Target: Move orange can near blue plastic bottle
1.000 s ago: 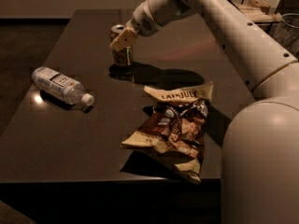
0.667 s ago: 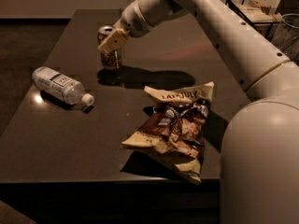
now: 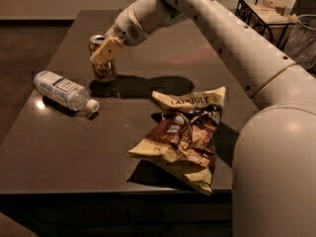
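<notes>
- One view only: it looks from above the near edge of the desk [image 3: 69, 152], angled down and toward the far side.
- It sits close. The robot's body [image 3: 276, 177] fills the near right corner, and the arm [image 3: 222, 38] crosses from there to the far left.
- The desk's near edge lies low in the picture and its far edge near the top. The left edge shows; the right is hidden behind the robot.
- The gripper [image 3: 102, 56] is far left of centre, clamped on the orange can [image 3: 104, 72].
</notes>
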`<state>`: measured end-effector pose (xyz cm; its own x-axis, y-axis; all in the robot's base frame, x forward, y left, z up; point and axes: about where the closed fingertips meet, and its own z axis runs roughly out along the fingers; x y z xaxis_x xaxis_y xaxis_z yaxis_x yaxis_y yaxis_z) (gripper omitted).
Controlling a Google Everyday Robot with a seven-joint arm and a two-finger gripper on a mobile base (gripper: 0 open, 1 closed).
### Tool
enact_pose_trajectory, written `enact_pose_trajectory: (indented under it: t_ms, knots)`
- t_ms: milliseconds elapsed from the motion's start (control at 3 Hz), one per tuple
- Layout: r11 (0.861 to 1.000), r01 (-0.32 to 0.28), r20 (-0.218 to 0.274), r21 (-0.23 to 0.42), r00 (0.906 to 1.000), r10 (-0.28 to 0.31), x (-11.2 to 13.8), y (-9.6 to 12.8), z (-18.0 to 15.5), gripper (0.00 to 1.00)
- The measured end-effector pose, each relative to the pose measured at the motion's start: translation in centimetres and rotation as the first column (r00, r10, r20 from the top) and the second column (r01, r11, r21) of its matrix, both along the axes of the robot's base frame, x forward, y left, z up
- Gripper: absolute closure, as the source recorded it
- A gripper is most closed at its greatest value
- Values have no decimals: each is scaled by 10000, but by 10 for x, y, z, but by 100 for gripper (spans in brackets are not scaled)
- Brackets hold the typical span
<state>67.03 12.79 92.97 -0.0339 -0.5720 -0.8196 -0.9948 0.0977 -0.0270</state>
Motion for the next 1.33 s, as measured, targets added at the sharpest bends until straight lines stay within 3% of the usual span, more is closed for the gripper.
enact_pose_trajectory:
  t_ms: [333,667,1000,1333]
  knots:
    - [9997,-62,-48,-243,10000,61,-12,7,-11,83]
    - [9992,-165,-147,-371,9998,160,-25,13,-20,59]
    - [9978,-358,147,-565,9992,367,-39,18,-26,36]
    - [9974,-413,102,-586,9991,420,-40,20,-29,12]
